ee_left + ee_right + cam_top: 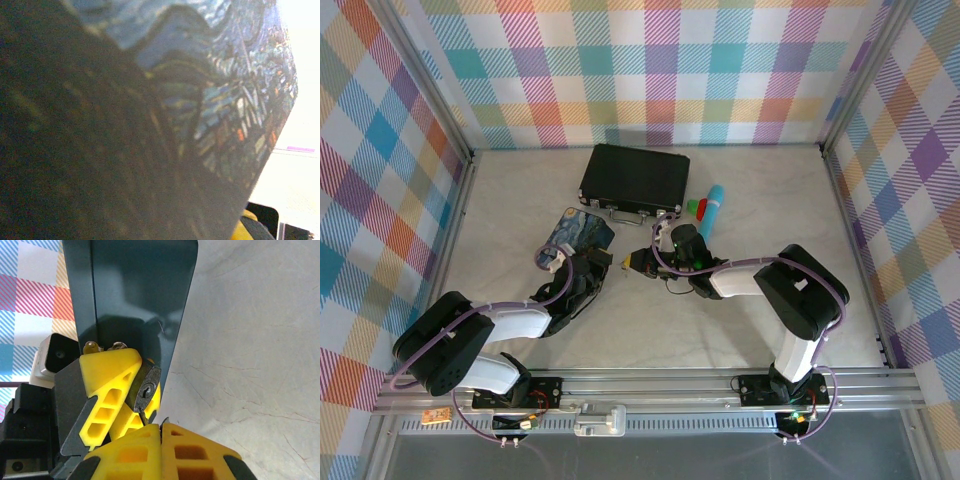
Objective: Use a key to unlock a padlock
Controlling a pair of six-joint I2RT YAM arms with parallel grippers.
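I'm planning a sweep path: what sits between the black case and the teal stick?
A red piece and a green piece lie between the black case and the teal stick, seen in the top view.

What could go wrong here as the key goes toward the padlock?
Only a sliver of the key shows past the right gripper, just below the keyhole of the padlock; it may miss and skid. The left gripper pinches the padlock by its sides, so a push could twist it loose.

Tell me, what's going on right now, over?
Left gripper shut on padlock, keyhole facing right gripper. Right gripper shut, close to keyhole; key too small to confirm. Nothing between them.
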